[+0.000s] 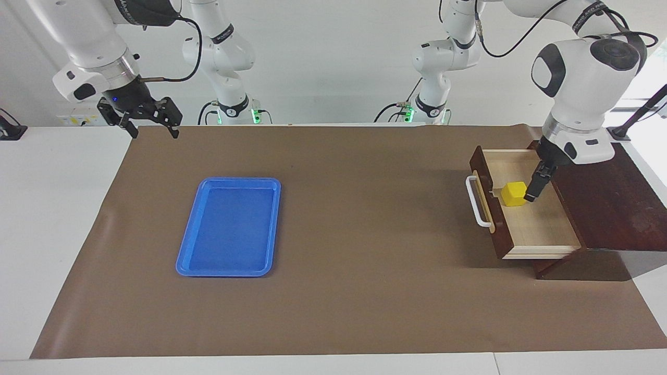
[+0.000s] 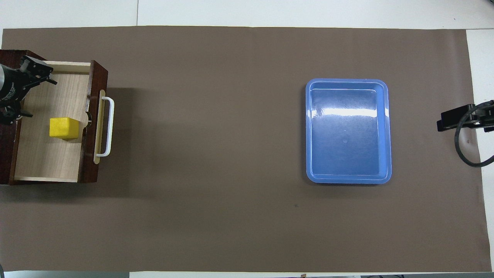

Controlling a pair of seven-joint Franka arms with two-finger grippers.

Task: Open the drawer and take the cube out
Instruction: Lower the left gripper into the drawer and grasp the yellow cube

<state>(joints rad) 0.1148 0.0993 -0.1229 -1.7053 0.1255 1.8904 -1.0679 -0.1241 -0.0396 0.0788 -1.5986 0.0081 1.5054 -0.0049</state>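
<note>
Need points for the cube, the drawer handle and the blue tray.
cube (image 1: 514,194), facing view, on its yellow front face.
drawer handle (image 2: 109,126), overhead view, on the middle of the white bar.
blue tray (image 1: 229,227), facing view, on its bare floor.

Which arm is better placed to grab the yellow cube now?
Left. The left gripper is above the open drawer that holds the cube; the right gripper waits near the table's other end.

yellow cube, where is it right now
The cube sits inside the open drawer at the left arm's end of the table, just inside the drawer front, with the left gripper above the drawer.
</note>
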